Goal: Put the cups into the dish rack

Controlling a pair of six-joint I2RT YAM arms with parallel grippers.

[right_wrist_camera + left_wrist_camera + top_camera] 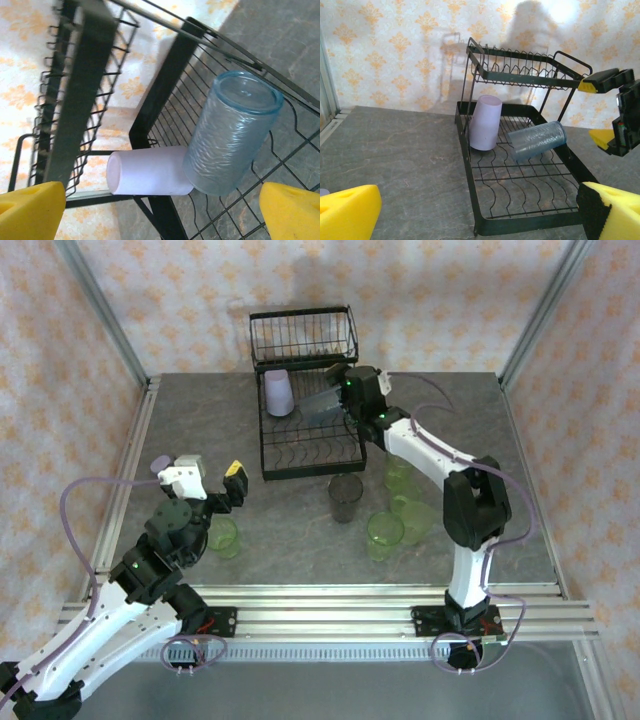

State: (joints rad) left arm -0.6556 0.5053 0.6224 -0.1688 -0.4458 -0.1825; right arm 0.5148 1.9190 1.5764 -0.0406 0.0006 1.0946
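One grey table [200, 420], walled with patterned paper, carries everything. The dish rack [300, 473] stands at the far middle, with its raised wire basket at the far end and its flat tray toward the arms. The right arm reaches over the tray's right side. The right claw [595, 112] has its fingers wide apart and grips nothing. The left claw [214, 478] hangs over the table's left part, likewise spread wide and empty.

Cups in the rack:
- The lavender cup [485, 122] stands at the tray's far left, seemingly mouth-down.
- The blue cup [537, 140] lies tilted on its side on the tray wires just beside the lavender one. It is in front of the right claw's open fingers and clear of both pads.
- Contact between these two cups: cannot tell.

Cups on the table:
- The dark cup [346, 497] stands upright just on the near side of the rack.
- A cluster of green cups [385, 535] sits to its right, by the right arm.
- One green cup [223, 537] sits beside the left arm.

The small purple cylinder [160, 465] at the left is also a cup.

Judgement: two cups are loaded and the rest are to come. The step in hand is the right claw's approach to the blue cup. It is best done by moving straight in along the fingers' line with no sideways sweep, since a cup on its side may roll into the lavender one. The near half of the tray is free for the next cups.

Writing: none readable; no brand or label found.
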